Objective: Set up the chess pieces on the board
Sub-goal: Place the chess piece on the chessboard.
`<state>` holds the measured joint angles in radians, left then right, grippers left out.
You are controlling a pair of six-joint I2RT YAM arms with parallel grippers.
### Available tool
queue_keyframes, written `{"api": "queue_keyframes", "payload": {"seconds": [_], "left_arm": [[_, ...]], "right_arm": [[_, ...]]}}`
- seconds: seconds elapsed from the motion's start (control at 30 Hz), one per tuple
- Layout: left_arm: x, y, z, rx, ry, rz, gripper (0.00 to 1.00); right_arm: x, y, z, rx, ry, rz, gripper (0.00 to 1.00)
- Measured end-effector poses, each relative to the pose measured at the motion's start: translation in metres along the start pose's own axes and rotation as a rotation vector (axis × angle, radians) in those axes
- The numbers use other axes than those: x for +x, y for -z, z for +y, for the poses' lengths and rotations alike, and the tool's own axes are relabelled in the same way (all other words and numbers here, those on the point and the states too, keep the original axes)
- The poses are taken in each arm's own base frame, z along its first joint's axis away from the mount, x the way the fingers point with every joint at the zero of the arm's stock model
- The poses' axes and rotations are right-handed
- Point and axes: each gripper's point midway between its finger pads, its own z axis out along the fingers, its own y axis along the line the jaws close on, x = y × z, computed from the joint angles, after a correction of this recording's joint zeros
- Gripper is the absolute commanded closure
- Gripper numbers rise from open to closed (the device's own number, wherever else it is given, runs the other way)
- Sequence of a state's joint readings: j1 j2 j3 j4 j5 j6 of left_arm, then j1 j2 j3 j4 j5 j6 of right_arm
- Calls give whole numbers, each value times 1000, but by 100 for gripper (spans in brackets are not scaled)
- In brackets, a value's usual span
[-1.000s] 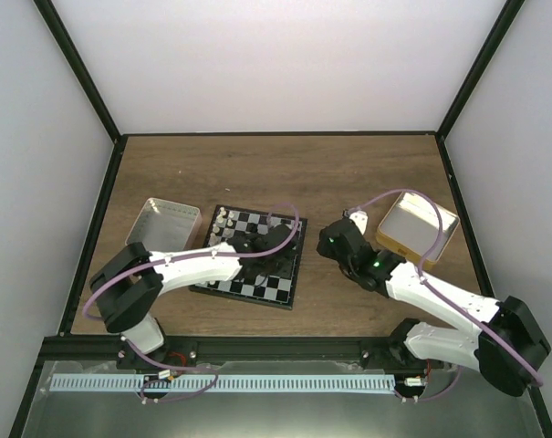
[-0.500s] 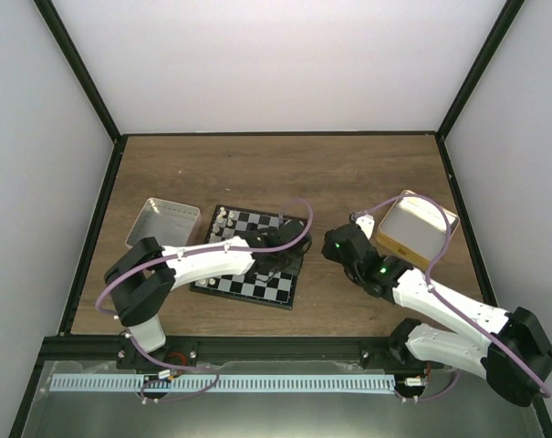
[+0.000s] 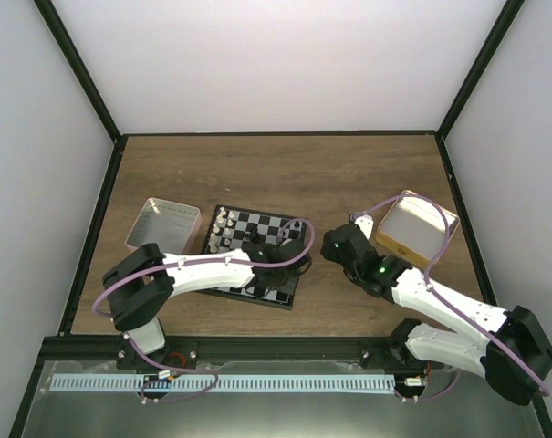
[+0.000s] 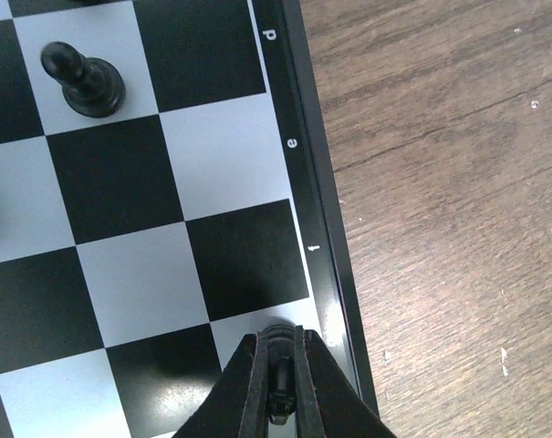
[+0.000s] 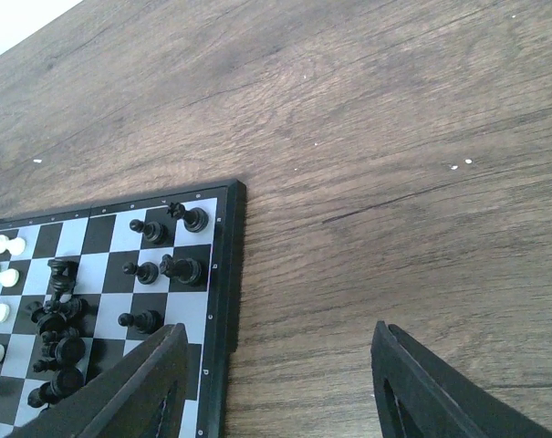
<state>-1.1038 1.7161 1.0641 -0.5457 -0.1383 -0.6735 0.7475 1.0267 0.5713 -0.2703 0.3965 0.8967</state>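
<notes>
The board (image 3: 241, 222) lies at centre left of the table, with white pieces (image 3: 222, 220) along its left edge and black pieces (image 5: 157, 267) towards its right edge. My left gripper (image 3: 274, 275) hangs over the board's near right corner, shut on a black chess piece (image 4: 283, 388) above a white edge square by the border (image 4: 317, 246). A lone black pawn (image 4: 84, 80) stands further in. My right gripper (image 3: 335, 245) is open and empty over bare wood just right of the board, which also shows in the right wrist view (image 5: 223, 274).
A grey shallow tin (image 3: 164, 224) sits left of the board. A yellow-tan shallow tin (image 3: 416, 225) sits at the right, behind my right arm. Black frame posts and white walls bound the table.
My left gripper has moved from the board's middle right towards its near right corner. My right gripper has shifted slightly right and nearer, then held still.
</notes>
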Motion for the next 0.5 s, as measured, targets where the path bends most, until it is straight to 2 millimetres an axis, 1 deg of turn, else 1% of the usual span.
{"api": "queue_keyframes", "payload": {"seconds": [0.2,0.37,0.5], "left_arm": [[5,1,-3,-7,-15,4,91],[4,-1,-6,-33,-30,-1,85],[5,-6,-6,-55,-37,7,84]], "right_arm": [[2,-1,-1,0,-1,9,44],[4,-2,0,0,0,14,44],[4,-2,0,-1,0,18,43]]}}
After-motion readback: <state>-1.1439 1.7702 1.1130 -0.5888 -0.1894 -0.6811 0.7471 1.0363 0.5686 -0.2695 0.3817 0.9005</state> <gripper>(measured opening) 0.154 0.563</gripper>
